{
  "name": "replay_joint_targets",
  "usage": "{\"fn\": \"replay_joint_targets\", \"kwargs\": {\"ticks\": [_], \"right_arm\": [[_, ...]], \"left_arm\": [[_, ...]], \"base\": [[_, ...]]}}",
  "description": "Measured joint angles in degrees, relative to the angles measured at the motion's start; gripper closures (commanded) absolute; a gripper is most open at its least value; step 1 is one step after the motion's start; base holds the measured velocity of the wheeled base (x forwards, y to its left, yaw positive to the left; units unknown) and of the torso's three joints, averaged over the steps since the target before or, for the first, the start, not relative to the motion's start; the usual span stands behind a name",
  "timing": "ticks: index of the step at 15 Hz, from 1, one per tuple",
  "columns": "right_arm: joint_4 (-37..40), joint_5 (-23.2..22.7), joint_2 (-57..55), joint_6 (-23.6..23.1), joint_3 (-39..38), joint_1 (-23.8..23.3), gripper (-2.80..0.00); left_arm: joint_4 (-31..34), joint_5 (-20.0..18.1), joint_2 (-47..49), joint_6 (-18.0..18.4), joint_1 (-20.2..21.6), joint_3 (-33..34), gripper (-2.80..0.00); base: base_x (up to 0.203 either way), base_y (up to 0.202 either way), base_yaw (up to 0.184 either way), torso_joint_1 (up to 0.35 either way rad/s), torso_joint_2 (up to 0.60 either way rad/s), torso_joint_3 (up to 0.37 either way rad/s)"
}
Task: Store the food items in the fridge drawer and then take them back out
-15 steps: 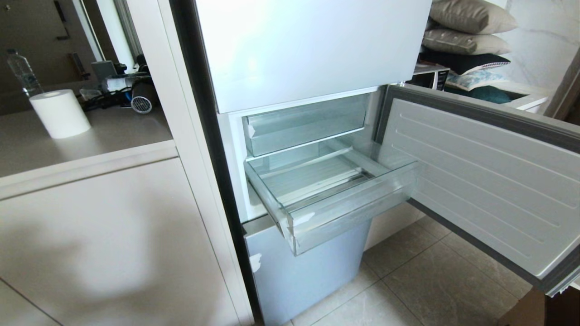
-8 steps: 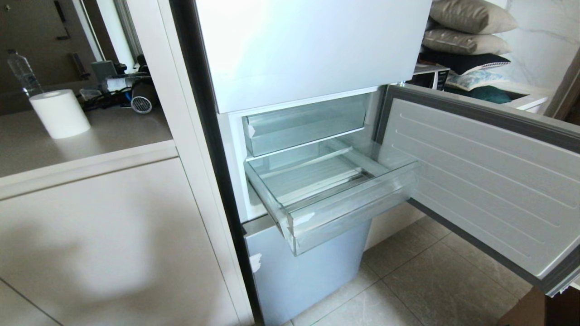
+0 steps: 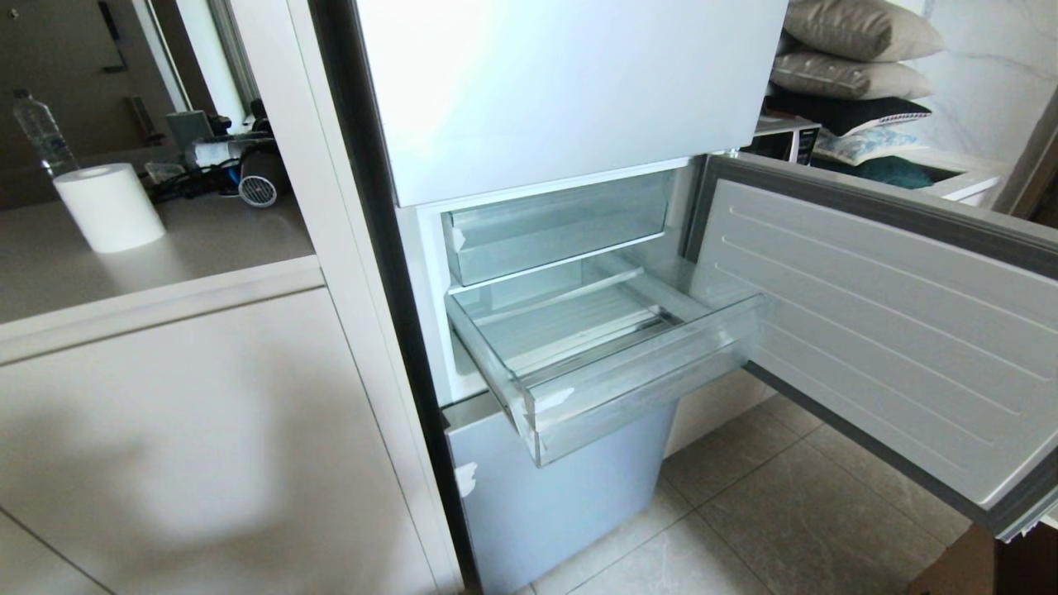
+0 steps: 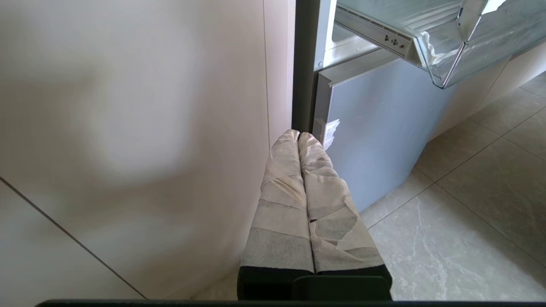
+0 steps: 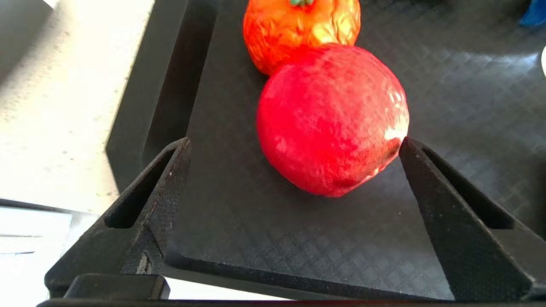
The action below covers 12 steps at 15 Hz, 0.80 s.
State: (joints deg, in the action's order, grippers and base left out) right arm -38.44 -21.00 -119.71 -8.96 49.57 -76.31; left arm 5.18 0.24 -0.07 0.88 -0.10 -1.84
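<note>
1. Pale cabinet fronts [image 3: 190, 430] fill the lower left of the head view, under a beige counter [image 3: 165, 240] that carries a white paper roll [image 3: 109, 207] and a clear bottle [image 3: 43, 132] at the upper left.
2. At the centre stands the fridge, its upper door panel [image 3: 562, 83] shut; below it a shallower clear tray [image 3: 554, 227] sits pushed in.
3. Just under that tray the fridge drawer [image 3: 628, 397] is pulled out with nothing in it, a white tape scrap at its front left corner.
4. To the right the open fridge door [image 3: 876, 330] shows its ribbed white inner side, with stacked cushions [image 3: 860, 49] at the upper right.
5. Neither arm shows in the head view. In the left wrist view the left gripper [image 4: 298, 138] has its wrapped fingers pressed together, holding nothing, low beside the lower blue-grey panel [image 4: 375, 123].
6. In the right wrist view the right gripper [image 5: 294, 145] is spread wide around a red fruit [image 5: 332, 119] on a black tray [image 5: 239, 221]; one fingertip is at the fruit's edge. An orange fruit [image 5: 298, 30] touches the red one at the top centre.
</note>
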Motion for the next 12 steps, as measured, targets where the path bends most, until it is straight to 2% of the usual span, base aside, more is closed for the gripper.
{"fn": "replay_joint_targets", "kwargs": {"ticks": [7, 12], "right_arm": [[-0.10, 0.22, -1.34, -0.64, 0.77, -0.47, -2.80], [-0.28, 0.23, -3.98, -0.75, 4.72, -0.89, -2.80]], "left_arm": [[0.00, 0.00, 0.00, 0.00, 0.00, 0.00, 0.00], [0.00, -0.01, 0.00, 0.00, 0.00, 0.00, 0.00]], "base": [[0.000, 0.000, 0.000, 0.000, 0.00, 0.000], [0.000, 0.000, 0.000, 0.000, 0.00, 0.000]]}}
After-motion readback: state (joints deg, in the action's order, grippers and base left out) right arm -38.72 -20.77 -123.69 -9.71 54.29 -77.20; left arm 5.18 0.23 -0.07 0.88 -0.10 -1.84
